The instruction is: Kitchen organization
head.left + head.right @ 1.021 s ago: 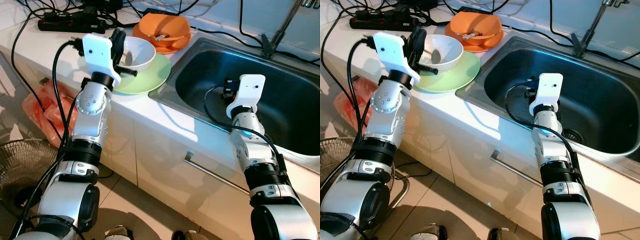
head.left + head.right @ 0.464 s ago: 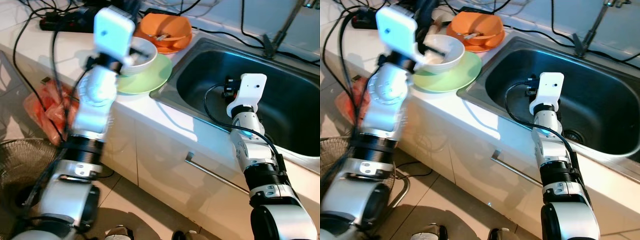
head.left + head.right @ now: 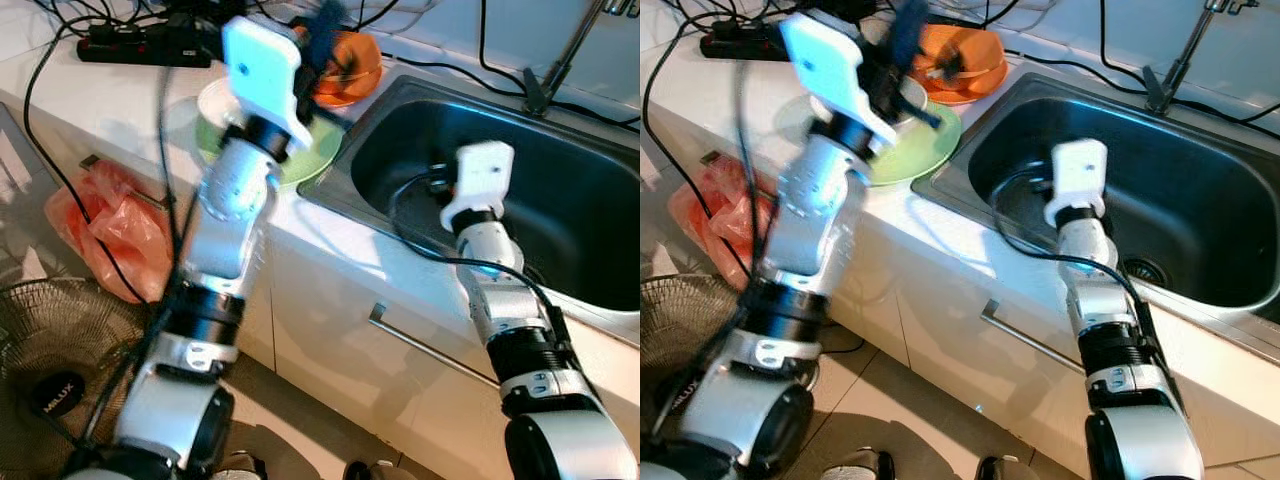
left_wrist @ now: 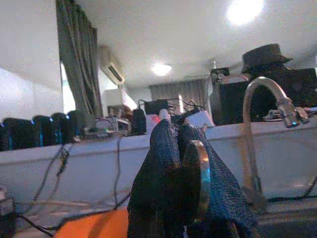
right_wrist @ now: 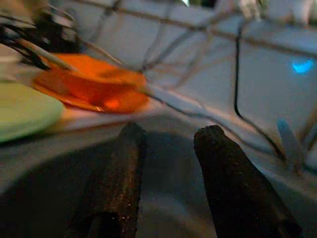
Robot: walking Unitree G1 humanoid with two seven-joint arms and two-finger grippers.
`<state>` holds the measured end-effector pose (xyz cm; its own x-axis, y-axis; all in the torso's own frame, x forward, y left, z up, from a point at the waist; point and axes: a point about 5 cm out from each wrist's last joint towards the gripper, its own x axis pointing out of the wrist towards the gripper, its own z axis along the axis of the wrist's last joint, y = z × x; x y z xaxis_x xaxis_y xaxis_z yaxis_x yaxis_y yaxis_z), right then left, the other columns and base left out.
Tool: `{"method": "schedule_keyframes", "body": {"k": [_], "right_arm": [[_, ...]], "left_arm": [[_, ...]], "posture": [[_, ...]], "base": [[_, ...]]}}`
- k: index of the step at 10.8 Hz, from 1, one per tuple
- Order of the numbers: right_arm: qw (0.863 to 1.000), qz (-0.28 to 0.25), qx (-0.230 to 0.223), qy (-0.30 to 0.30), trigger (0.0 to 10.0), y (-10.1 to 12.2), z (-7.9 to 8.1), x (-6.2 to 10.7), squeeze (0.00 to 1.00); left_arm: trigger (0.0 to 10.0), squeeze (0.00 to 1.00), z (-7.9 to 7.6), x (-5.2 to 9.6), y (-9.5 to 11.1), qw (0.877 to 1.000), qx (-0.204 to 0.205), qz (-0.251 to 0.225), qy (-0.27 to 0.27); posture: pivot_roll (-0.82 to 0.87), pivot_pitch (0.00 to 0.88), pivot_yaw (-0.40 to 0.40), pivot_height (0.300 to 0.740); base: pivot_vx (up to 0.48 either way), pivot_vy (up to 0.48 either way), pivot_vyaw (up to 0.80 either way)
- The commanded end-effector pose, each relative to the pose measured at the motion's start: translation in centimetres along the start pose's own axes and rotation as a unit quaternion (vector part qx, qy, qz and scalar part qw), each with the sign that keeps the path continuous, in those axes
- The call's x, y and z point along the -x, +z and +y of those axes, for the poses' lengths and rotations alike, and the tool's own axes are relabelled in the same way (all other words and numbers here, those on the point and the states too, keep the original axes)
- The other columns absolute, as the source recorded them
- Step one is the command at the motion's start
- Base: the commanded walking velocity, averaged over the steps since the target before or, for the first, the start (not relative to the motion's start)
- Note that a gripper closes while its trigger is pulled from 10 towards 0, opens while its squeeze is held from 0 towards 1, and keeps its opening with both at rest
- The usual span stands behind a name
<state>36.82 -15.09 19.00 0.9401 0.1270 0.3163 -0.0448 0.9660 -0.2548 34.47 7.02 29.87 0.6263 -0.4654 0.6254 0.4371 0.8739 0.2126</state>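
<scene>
1. Spoon [image 4: 198, 173]: a shiny metal piece, most likely a spoon, is clamped between the two black fingers of the left gripper [image 4: 174, 130]. Its rounded end shows between them, near the tips.
2. The left gripper is raised above the counter [image 3: 100, 90], over the near edge of the orange bowl [image 3: 975, 50]. The head views are blurred there, so the exact height cannot be told.
3. Such a tight hold near the fingertips seems chosen because the spoon is thin and smooth and could slip out.
4. The white bowl [image 3: 215, 100] stands on the green plate [image 3: 930, 140], just beside the sink [image 3: 400, 140]. The orange bowl stands behind them and has some cutlery inside.
5. By judgement, the spoon is being taken apart from the dishes, so that bowls and plates can be stacked or put in the sink. Where it will be put is not clear.
6. The right gripper [image 5: 171, 136] is held above the sink, with its fingers apart and nothing between them. It points toward the orange bowl and the plate. It looks ready to receive something, but this is only a guess.
7. Black cables and a power strip [image 3: 120, 45] lie on the counter behind the dishes, so a wide move of the left arm could catch them.
8. The tap [image 4: 252, 99] stands at the far side of the sink, well apart from both grippers.
</scene>
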Motion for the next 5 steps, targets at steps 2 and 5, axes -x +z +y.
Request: {"method": "schedule_keyframes", "body": {"k": [2, 5], "right_arm": [[0.997, -0.044, 0.048, 0.044, 10.0, 1.3, 0.6, 0.0, 0.0], [0.995, -0.06, 0.05, 0.067, 10.0, 1.5, 1.3, 0.4, 1.0]], "left_arm": [[10.0, 0.0, -0.9, 0.2, -0.2, 0.999, 0.031, 0.008, -0.015], [10.0, 0.0, -1.1, 0.3, -0.3, 0.999, 0.04, 0.013, -0.019]], "posture": [[0.05, 0.085, -0.049, 0.74], [0.05, 0.087, -0.044, 0.74]], "base": [[0.0, 0.0, 0.0], [0.0, 0.0, 0.0]]}}
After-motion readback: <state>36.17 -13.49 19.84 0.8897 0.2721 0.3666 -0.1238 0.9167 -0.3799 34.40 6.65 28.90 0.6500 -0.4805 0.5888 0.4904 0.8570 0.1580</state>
